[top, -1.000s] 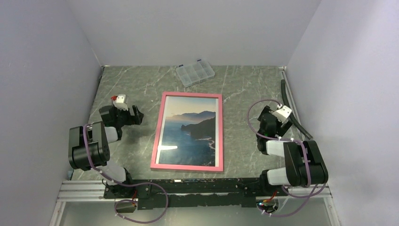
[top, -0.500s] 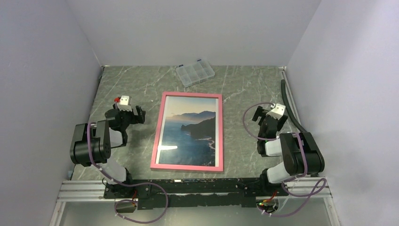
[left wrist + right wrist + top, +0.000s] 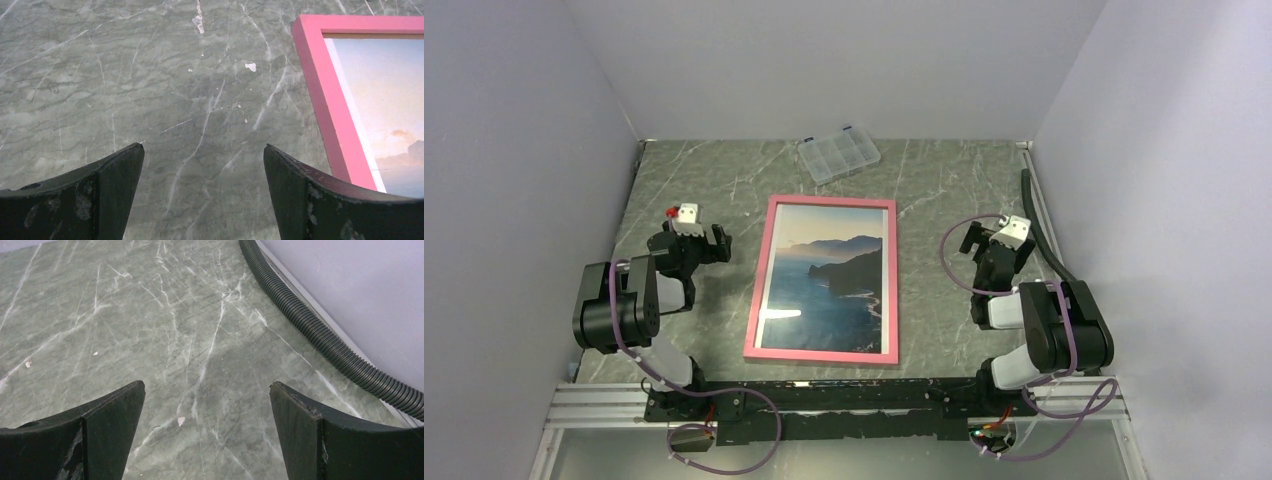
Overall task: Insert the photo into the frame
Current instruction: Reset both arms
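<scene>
Change: within the last second both arms shift slightly and then settle; nothing else on the table shifts.
Left gripper: jaws spread wide over bare table, holding nothing, with the frame's corner just to its right.
Right gripper: spread wide and holding nothing, well apart from the frame, with a hose near.
Frame: lies flat mid-table between the arms, pink face up.
Photo: sits inside the pink border, filling the opening.
Meaning: the task looks finished, since neither arm touches the frame.
Box: clear, at the far edge; contents too small to tell.
</scene>
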Tool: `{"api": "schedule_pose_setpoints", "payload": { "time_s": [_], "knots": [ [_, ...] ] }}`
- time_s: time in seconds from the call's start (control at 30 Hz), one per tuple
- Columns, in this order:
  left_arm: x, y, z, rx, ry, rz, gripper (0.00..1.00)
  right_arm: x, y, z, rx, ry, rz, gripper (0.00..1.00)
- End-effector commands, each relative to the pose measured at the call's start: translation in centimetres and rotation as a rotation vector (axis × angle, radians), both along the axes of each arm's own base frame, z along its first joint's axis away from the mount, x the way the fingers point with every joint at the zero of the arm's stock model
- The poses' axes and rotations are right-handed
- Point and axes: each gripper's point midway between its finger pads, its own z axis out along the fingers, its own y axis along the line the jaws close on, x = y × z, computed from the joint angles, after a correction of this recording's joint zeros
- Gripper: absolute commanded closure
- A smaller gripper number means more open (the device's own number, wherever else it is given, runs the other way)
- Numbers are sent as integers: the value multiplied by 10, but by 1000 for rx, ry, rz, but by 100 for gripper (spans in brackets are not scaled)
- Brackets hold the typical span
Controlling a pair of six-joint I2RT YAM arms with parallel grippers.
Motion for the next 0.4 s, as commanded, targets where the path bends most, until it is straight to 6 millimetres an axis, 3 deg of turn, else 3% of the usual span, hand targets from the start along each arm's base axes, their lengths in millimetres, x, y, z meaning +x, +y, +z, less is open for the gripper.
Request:
{"api": "schedule_pose_setpoints", "payload": {
  "time_s": [0.0, 0.37],
  "knots": [
    [3, 1, 5, 10, -23, 6, 5, 6, 2, 13, -10, -48, 10, 0],
    [3, 1, 6, 10, -23, 6, 5, 7, 2, 12, -9, -43, 12, 0]
  ]
}}
